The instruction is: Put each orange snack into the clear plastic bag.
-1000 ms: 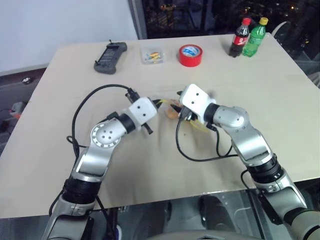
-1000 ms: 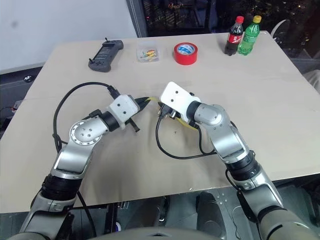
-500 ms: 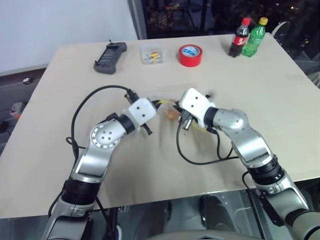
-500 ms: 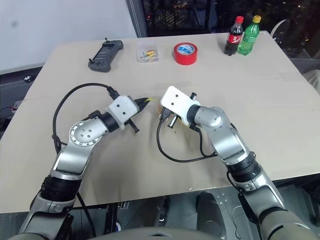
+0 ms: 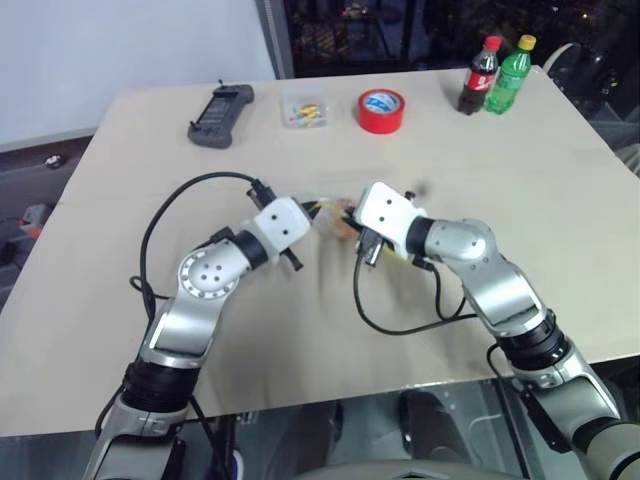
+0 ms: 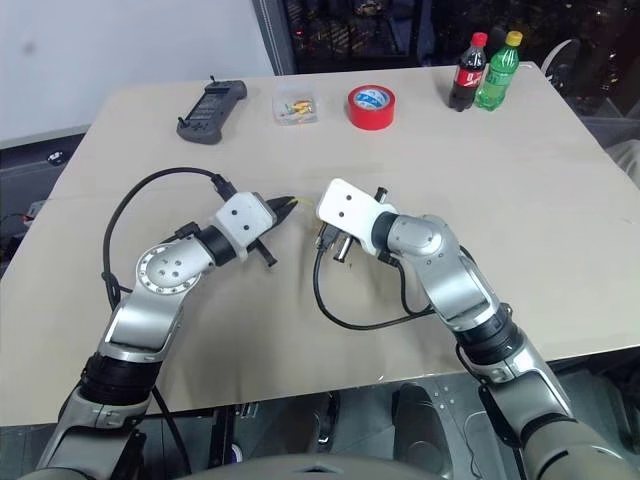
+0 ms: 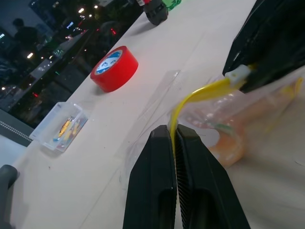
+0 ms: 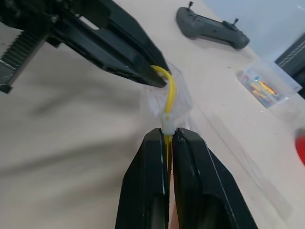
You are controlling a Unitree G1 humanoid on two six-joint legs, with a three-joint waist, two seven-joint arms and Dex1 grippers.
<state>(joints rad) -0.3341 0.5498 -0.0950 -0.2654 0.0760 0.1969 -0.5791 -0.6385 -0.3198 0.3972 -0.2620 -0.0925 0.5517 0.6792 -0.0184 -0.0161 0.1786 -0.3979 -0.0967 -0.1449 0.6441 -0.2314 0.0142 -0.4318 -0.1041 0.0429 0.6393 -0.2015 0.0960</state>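
Clear plastic bag (image 7: pixel 228 119): 1, holding 1 orange snack (image 7: pixel 238 138).

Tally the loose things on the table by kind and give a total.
Plastic drink bottles: 2 (red-capped cola, yellow-capped green)
Red tape roll: 1
Small clear box of yellow bits: 1
Black handheld controller: 1
Clear plastic bag with yellow seal strip: 1
Orange snack visible inside the bag: 1
Total: 7
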